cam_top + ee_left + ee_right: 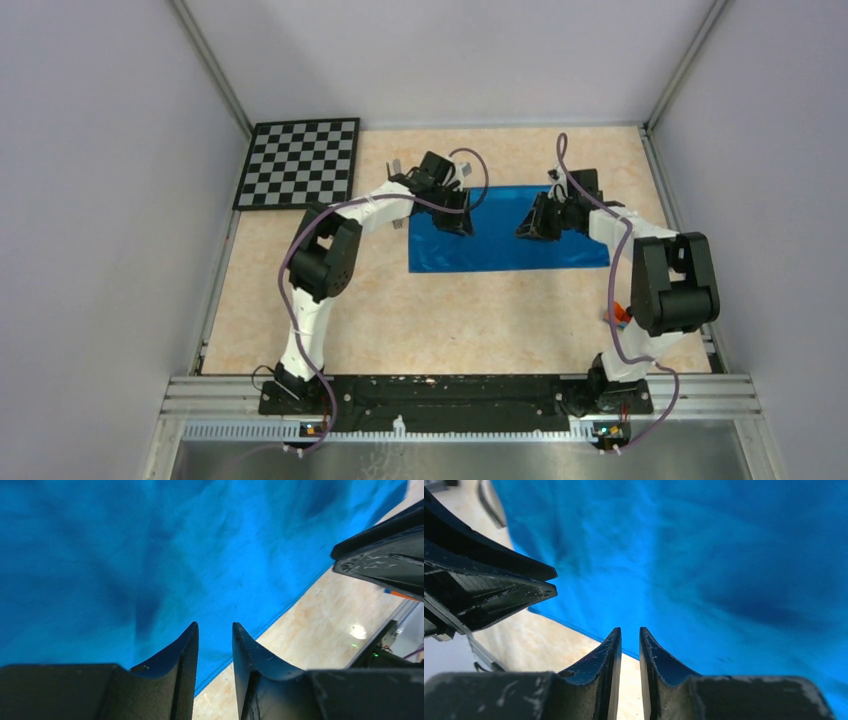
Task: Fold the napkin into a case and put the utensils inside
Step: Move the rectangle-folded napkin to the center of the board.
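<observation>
Hovering over bright blue soft cloth napkin (500,250); left gripper (214,625) a little open, empty; right gripper (630,629) barely open, empty.

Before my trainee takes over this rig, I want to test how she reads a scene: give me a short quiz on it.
1. True or false: the napkin lies crumpled in a heap.
2. The checkerboard sits at the table's: A) far left corner, B) far right corner, C) near edge.
3. Fill in: both arms' jaws hang over the ____.
Key: 1 false, it lies flat; 2 A; 3 napkin.
</observation>
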Controlling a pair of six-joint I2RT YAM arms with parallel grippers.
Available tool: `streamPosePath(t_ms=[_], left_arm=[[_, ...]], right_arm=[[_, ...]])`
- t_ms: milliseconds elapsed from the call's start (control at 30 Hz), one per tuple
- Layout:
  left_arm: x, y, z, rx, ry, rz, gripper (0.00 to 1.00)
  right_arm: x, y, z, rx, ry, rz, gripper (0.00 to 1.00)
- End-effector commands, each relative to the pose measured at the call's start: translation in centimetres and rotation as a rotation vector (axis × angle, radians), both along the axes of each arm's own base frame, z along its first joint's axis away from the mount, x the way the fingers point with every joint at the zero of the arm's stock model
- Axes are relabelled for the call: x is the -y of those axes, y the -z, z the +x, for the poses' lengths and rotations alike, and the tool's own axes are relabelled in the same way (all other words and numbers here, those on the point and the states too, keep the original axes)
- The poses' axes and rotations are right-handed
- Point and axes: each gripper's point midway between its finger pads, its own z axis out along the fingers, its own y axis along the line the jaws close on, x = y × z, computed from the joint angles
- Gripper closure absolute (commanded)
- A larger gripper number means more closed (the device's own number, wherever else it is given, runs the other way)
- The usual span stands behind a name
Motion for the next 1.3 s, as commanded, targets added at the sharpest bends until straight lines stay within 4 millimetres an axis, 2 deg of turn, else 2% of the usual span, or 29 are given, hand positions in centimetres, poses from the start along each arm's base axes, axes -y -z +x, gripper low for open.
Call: streamPosePath(t_ms=[0, 133, 367, 400, 433, 500, 700, 800, 933, 1067, 1133, 1267], left_arm=[[0.7, 2.7, -0.6, -0.006, -0.001, 0.054, 0.64], [1.0, 3.9, -2.0, -0.008, 0.002, 0.084, 0.65], [0.2, 5.7, -4.4, -0.044, -0.007, 0.121, 0.65], [0.4, 5.8, -4.8, -0.041, 0.003, 0.130, 0.66], [0.6, 6.0, -5.4, -0.042, 0.016, 0.137, 0.65], [1.3, 6.2, -6.5, -0.053, 0.038, 0.130, 0.65], [3.5, 7.2, -8.8, -0.102, 0.095, 0.088, 0.65], [4.2, 7.1, -8.9, -0.115, 0.117, 0.077, 0.65], [3.6, 5.9, -7.6, -0.074, 0.118, 0.100, 0.62], [2.0, 4.8, -6.7, -0.079, 0.102, 0.101, 0.57], [1.0, 5.2, -6.5, -0.102, 0.102, 0.101, 0.57], [-1.6, 7.4, -7.5, -0.189, 0.098, 0.118, 0.57]], right_arm=[[2.1, 0.4, 0.6, 0.058, 0.039, -0.090, 0.82], [3.7, 2.5, -0.4, -0.002, 0.088, -0.142, 0.84], [7.3, 5.5, -1.8, -0.113, 0.188, -0.188, 0.84], [7.5, 6.0, -2.2, -0.134, 0.196, -0.192, 0.84], [9.1, 6.4, -2.4, -0.160, 0.241, -0.199, 0.84], [10.5, 7.1, -3.0, -0.193, 0.277, -0.222, 0.83], [13.8, 7.8, -3.9, -0.224, 0.364, -0.285, 0.80], [13.2, 6.3, -3.3, -0.165, 0.331, -0.257, 0.76], [12.8, 2.0, -1.3, -0.042, 0.294, -0.235, 0.68], [14.2, -1.5, 1.2, 0.021, 0.288, -0.304, 0.43], [14.7, -2.0, 2.5, 0.032, 0.257, -0.327, 0.35], [15.4, -1.5, 4.4, -0.005, 0.136, -0.391, 0.33]])
